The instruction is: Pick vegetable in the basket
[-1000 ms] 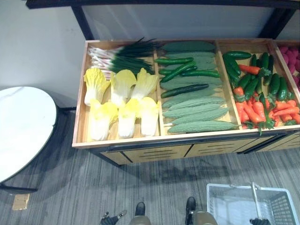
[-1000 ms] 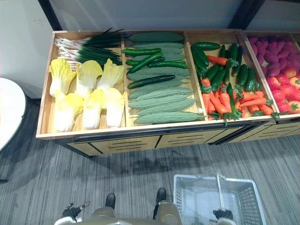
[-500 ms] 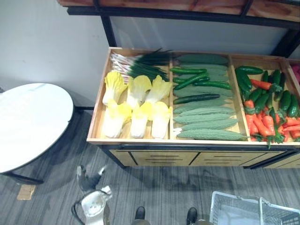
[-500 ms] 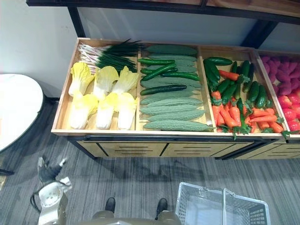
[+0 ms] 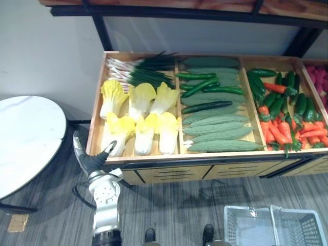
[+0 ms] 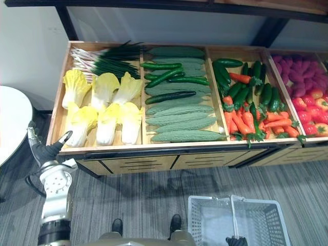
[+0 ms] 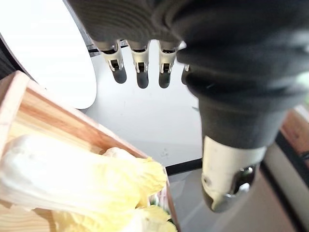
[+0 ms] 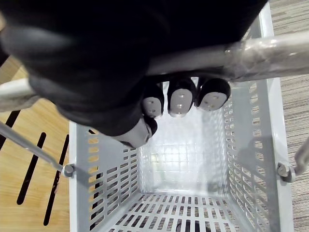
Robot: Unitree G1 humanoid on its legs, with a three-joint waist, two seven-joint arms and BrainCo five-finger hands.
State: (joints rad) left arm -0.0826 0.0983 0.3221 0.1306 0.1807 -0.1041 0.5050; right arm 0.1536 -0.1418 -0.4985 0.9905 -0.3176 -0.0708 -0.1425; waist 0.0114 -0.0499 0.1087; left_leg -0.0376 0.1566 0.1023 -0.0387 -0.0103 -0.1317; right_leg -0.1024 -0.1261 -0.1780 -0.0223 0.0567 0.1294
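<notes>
A wooden display stand (image 5: 154,160) holds yellow-white cabbages (image 5: 138,123), green onions (image 5: 138,69), cucumbers (image 5: 205,84), ridged green gourds (image 5: 220,133) and carrots (image 5: 287,130). My left hand (image 5: 92,161) is raised at the stand's front left corner, open and empty, just short of the nearest cabbage (image 7: 72,179). Its fingers (image 7: 140,72) are straight. My right hand (image 8: 120,58) is shut on the metal handle (image 8: 270,53) of a grey plastic basket (image 5: 251,207), which hangs low at the right and is empty inside.
A round white table (image 5: 25,138) stands left of the stand. Pink and red produce (image 6: 307,77) fills the compartment at the far right. A dark shelf frame (image 5: 179,13) runs above the stand. Grey striped floor (image 5: 179,205) lies between me and the stand.
My left arm has risen from low over the floor up to the stand's front left corner. The view has shifted slightly; the basket stays in my right hand.
</notes>
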